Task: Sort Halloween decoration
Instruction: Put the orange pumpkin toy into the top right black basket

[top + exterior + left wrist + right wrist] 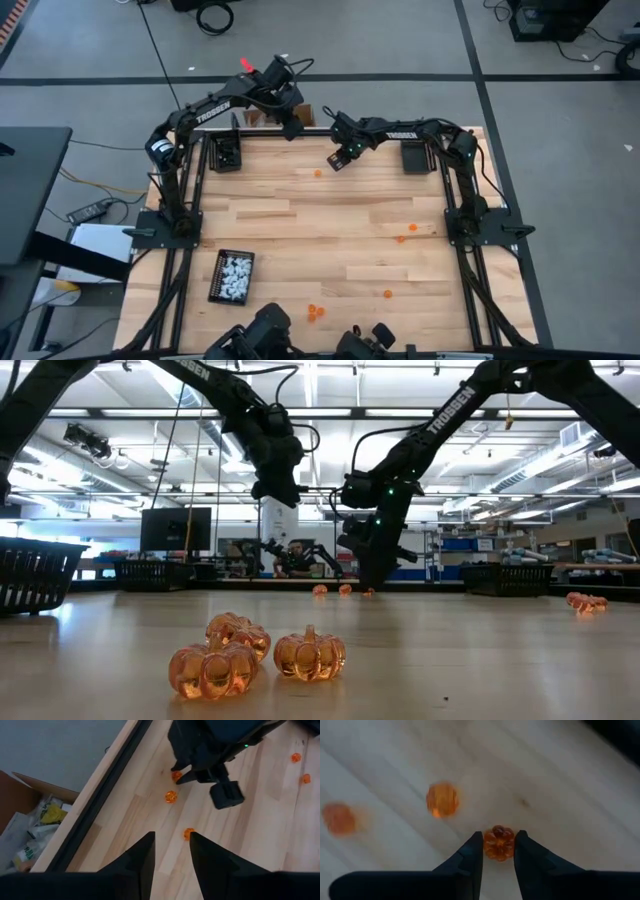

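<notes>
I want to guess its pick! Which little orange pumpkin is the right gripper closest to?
The orange pumpkin sitting right between the right gripper's fingers. The other two pumpkins lie off to one side on the table.

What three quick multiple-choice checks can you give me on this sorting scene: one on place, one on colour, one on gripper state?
1. Where does the tray of white trinkets sit in the high view?
A. near the bottom edge on the left side
B. at the far right corner
C. in the table's middle

2. What colour is the pumpkin between the fingers of the right gripper?
A. white
B. black
C. orange

3. How does the left gripper stand?
A. clamped on a pumpkin
B. apart with nothing between its fingers
C. inside a tray

Answers:
1 A, the high view shows the tray low on the left, beside the left arm's frame.
2 C, the right wrist view shows an orange pumpkin right at the fingertips.
3 B, the left wrist view shows bare wood in the gap, above the table.
</notes>
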`<state>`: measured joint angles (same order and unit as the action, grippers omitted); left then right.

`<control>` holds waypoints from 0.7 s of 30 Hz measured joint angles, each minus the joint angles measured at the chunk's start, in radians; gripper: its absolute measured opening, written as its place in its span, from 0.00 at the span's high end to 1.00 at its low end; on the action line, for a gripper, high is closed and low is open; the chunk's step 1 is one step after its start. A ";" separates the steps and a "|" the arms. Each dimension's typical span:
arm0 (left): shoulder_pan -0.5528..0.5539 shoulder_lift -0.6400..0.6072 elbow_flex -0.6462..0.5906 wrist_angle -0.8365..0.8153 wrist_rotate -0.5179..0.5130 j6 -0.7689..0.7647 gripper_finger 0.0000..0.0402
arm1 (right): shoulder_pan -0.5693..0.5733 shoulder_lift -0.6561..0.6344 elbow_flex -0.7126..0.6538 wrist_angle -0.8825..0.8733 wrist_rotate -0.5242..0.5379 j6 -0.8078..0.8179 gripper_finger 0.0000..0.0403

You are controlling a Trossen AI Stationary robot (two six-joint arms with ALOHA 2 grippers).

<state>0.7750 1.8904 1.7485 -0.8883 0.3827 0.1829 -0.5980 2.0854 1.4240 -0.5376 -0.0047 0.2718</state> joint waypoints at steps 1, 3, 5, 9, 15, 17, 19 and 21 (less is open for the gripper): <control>0.000 0.000 0.000 0.000 -0.001 -0.003 0.68 | 0.000 -0.005 -0.001 -0.015 -0.006 0.000 0.76; 0.000 0.000 0.000 0.000 -0.004 -0.010 0.68 | 0.000 -0.020 -0.003 -0.047 -0.024 -0.001 0.76; 0.000 0.000 0.000 0.000 -0.004 -0.012 0.68 | 0.000 -0.044 -0.008 -0.102 -0.037 -0.004 0.76; 0.000 0.001 0.000 0.000 -0.004 -0.016 0.68 | -0.007 -0.139 -0.007 -0.216 -0.037 -0.033 0.77; 0.000 0.001 0.000 0.001 -0.004 -0.017 0.68 | -0.061 -0.298 -0.006 -0.404 0.007 -0.100 0.79; 0.000 0.001 0.000 0.002 -0.004 -0.017 0.68 | -0.094 -0.342 -0.005 -0.473 0.024 -0.118 0.80; 0.000 0.001 0.000 0.002 -0.004 -0.018 0.68 | -0.129 -0.377 -0.016 -0.525 0.035 -0.135 0.81; 0.000 0.001 0.000 0.002 -0.004 -0.024 0.68 | -0.158 -0.419 -0.035 -0.529 -0.005 -0.167 0.81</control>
<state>0.7750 1.8912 1.7485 -0.8858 0.3782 0.1592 -0.7561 1.6665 1.3889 -1.0668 -0.0093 0.1048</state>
